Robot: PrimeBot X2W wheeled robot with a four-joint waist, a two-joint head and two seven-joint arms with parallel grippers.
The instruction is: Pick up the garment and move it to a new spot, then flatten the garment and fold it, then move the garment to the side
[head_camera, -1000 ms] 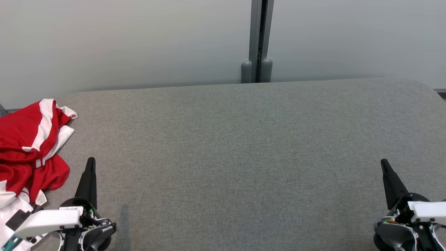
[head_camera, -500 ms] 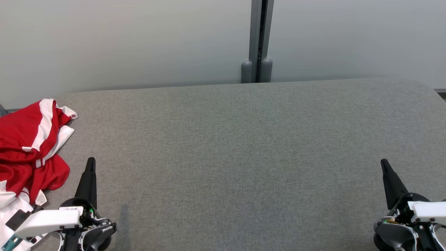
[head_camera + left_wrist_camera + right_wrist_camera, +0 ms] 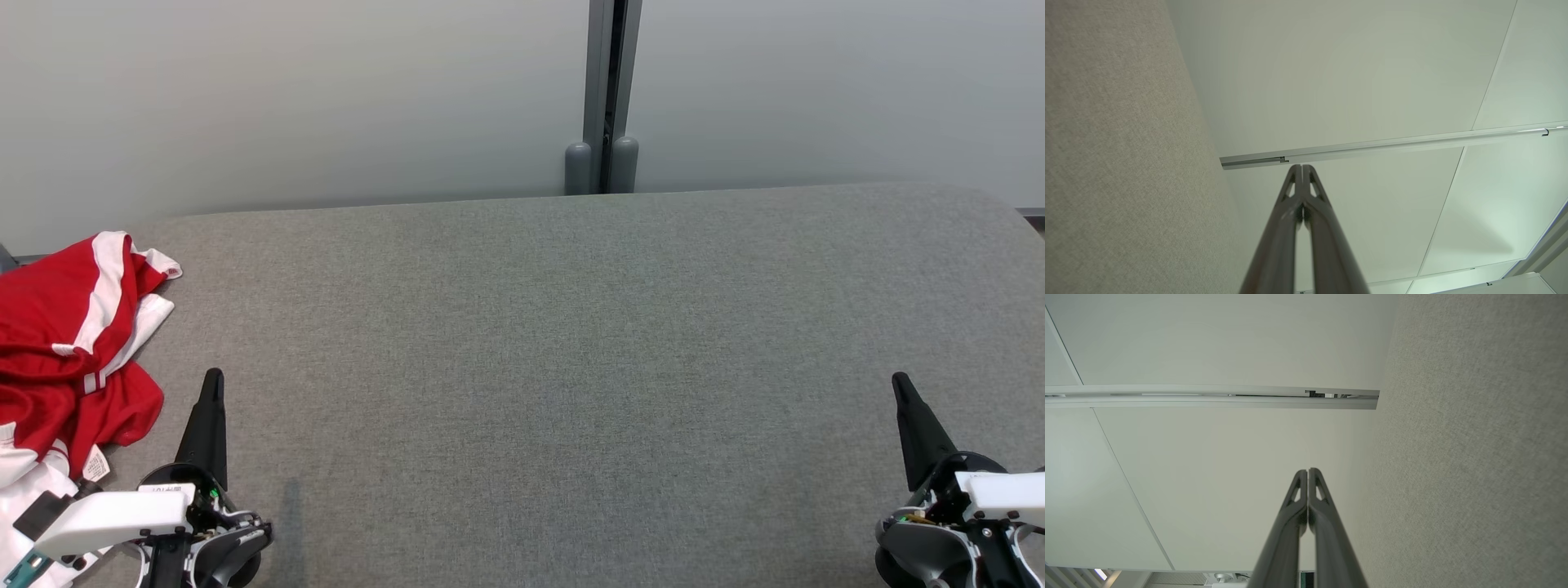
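Both jaws pressed together, gripping nothing. Left gripper (image 3: 214,377) is hovering well above the table at the near left, right gripper (image 3: 900,380) at the near right, well apart. Red-and-white garment (image 3: 57,343) is lying crumpled on the grey table (image 3: 555,351), far left edge, just beside the left gripper.

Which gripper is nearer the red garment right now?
Left. The left gripper sits just beside the garment at the table's left edge, not touching it. The right gripper is far across the table, on the opposite side.
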